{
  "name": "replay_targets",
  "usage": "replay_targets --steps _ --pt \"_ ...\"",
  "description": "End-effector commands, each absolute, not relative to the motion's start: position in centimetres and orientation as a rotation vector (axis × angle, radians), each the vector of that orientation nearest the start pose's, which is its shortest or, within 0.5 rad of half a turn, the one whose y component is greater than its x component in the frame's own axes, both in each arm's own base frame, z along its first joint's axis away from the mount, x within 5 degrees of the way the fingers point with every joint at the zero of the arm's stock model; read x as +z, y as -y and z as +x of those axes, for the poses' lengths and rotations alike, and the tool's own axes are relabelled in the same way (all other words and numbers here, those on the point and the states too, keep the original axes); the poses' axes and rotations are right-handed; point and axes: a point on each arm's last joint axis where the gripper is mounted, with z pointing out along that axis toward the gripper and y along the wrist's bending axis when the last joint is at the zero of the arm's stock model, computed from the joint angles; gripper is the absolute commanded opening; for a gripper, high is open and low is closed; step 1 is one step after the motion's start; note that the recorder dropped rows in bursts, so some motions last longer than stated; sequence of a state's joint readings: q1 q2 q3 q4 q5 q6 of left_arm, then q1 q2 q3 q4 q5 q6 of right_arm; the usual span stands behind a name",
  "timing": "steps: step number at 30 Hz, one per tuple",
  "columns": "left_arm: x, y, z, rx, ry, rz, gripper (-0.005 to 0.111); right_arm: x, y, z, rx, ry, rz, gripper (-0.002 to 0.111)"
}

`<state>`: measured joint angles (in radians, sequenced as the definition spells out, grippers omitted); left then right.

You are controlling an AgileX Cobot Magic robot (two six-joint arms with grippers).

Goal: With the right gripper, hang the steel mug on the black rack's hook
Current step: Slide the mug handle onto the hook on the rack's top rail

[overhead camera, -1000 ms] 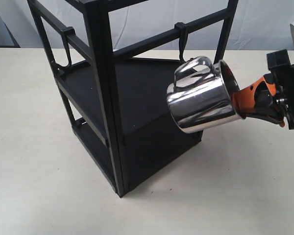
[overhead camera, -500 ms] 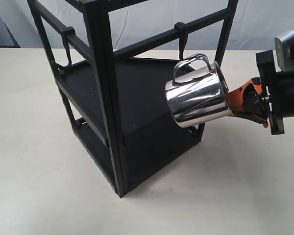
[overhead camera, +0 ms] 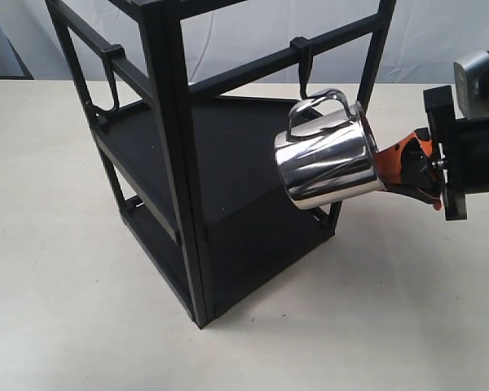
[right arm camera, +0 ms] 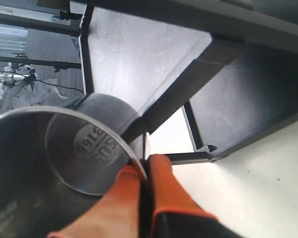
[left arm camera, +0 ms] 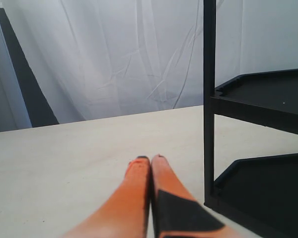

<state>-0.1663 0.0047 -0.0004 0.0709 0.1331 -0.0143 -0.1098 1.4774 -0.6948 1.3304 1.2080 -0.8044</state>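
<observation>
The steel mug (overhead camera: 328, 159) hangs in the air, tipped on its side, with its looped handle uppermost just below the hook (overhead camera: 302, 67) on the black rack's (overhead camera: 175, 155) cross rail. My right gripper (overhead camera: 391, 167) is shut on the mug's rim, one orange pad inside and one outside. In the right wrist view the mug (right arm camera: 49, 163) fills the near side and the right gripper (right arm camera: 145, 166) pinches its wall, with the rack's shelf (right arm camera: 248, 99) beyond. My left gripper (left arm camera: 149, 159) is shut with nothing in it, well above the table beside a rack post (left arm camera: 209, 99).
A wider-curved J hook (overhead camera: 112, 77) hangs on the rack's left rail. The rack's two shelves sit between the mug and that rail. White curtain stands behind the pale table (overhead camera: 391, 326).
The right gripper has lifted the mug and rolled it so that the handle turned upward, close under the hook; since the earlier pictures it has moved a little down and sideways. The left gripper shows no earlier frame.
</observation>
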Motion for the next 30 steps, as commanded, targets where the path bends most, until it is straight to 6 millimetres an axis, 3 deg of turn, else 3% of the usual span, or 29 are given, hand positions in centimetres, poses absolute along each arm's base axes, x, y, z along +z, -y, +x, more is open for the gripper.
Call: replay_targets --steps 1,5,7,10,12,30 --pt "20.2 0.9 5.6 -0.083 -1.602 0.174 0.002 22.2 -5.1 24.5 1.445 -2.448 0.151 -0.001" --pt "20.2 0.9 5.6 -0.083 -1.602 0.174 0.002 22.1 -5.0 24.6 1.419 -2.448 0.165 -0.001" --pt "20.2 0.9 5.6 -0.083 -1.602 0.174 0.002 22.1 -5.0 24.6 1.419 -2.448 0.165 0.006" --pt "20.2 0.9 5.6 -0.083 -1.602 0.174 0.002 22.1 -5.1 24.6 1.434 -2.448 0.157 0.037" --pt "20.2 0.9 5.6 -0.083 -1.602 0.174 0.002 22.3 -5.2 24.4 1.466 -2.442 0.146 0.047" --pt "20.2 0.9 5.6 -0.083 -1.602 0.174 0.002 23.1 -5.5 23.8 1.552 -2.418 0.093 0.046"
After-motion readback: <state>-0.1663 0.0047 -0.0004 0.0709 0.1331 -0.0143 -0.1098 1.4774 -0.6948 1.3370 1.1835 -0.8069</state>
